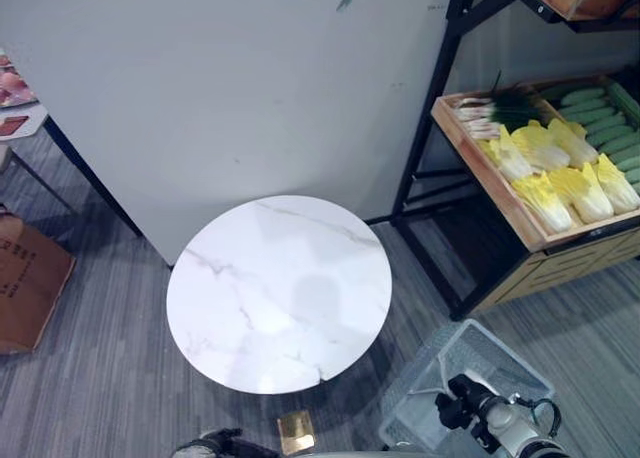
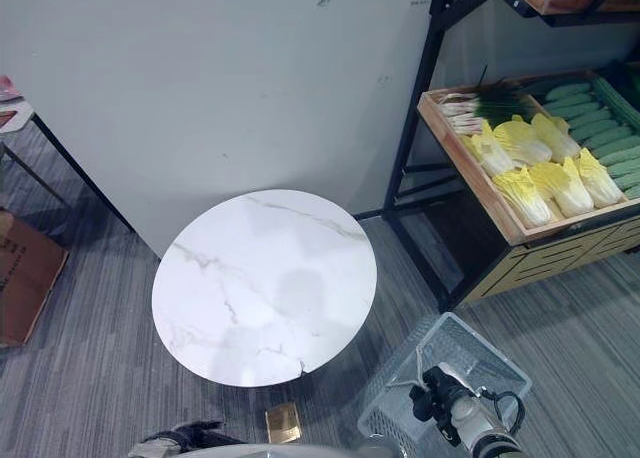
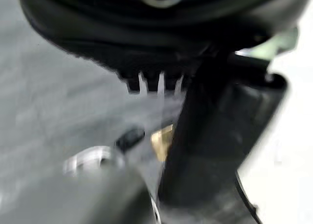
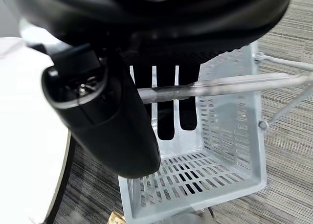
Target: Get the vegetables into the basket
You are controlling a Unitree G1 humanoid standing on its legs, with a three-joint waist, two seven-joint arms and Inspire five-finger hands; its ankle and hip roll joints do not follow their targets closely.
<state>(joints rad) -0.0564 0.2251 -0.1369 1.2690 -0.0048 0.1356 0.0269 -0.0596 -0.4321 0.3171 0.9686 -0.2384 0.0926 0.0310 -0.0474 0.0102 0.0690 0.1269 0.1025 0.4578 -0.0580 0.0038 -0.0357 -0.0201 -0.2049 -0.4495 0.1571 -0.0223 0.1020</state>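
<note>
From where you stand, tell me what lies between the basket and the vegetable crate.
Bare grey carpet and the rack's black leg, in both eye views, between basket and vegetable crate.

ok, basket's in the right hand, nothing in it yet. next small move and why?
Probably step right toward the shelf crate. The right hand is curled round the handle of the empty basket, hanging by the round table, while the cabbages and cucumbers lie up on the shelf, apparently out of reach.
</note>
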